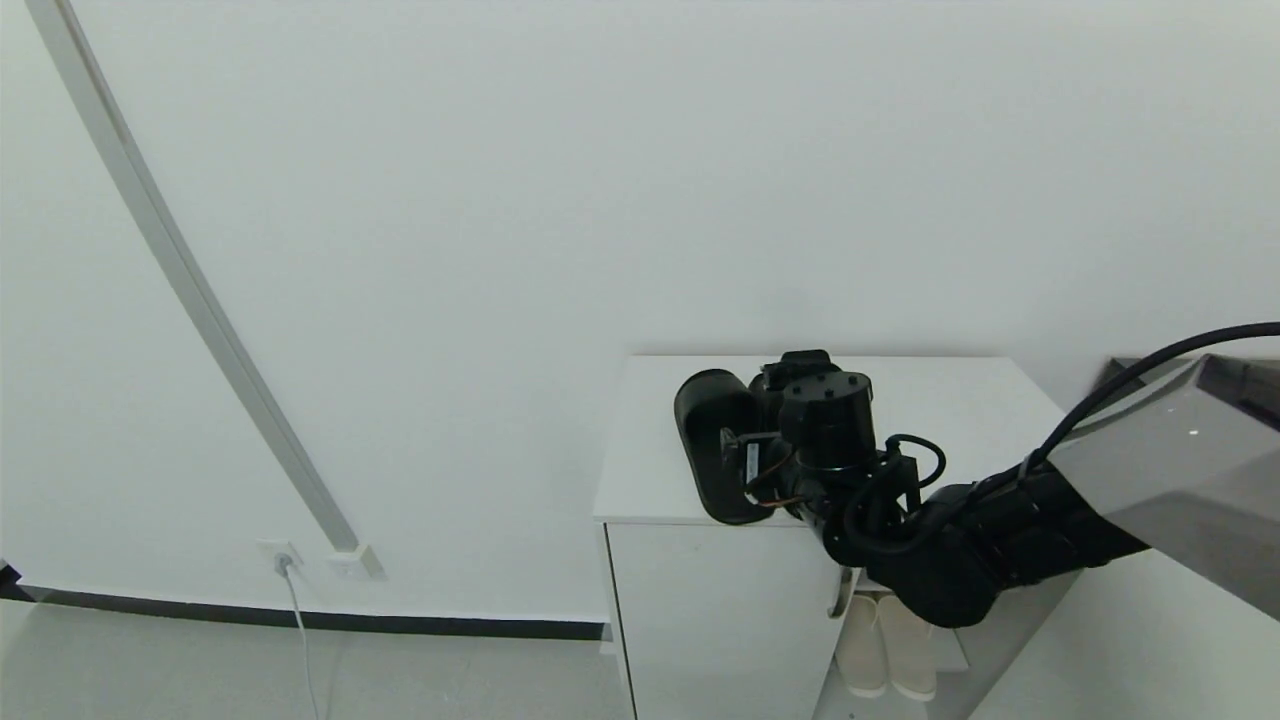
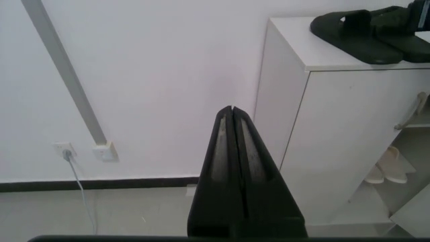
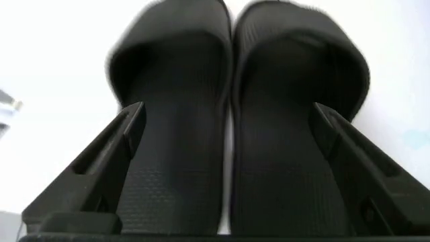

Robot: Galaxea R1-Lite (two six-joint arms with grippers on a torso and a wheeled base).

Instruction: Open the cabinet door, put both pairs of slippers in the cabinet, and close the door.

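A pair of black slippers [image 1: 712, 450] [image 2: 356, 30] [image 3: 232, 134] lies side by side on top of the white cabinet [image 1: 960, 400] [image 2: 336, 128]. My right gripper [image 1: 745, 465] [image 3: 225, 114] hovers over them, open, one finger on each outer side of the pair. The cabinet's right side stands open, and a pair of white slippers [image 1: 888, 650] [image 2: 390, 167] rests on a shelf inside. My left gripper [image 2: 232, 111] is shut and empty, low and to the left of the cabinet, with the wall behind it.
The cabinet's left door [image 1: 700, 620] is closed, with a metal handle [image 1: 845, 595] at its edge. On the wall to the left are a slanted grey strip [image 1: 180, 260] and a socket [image 1: 280, 553] with a cable hanging to the floor.
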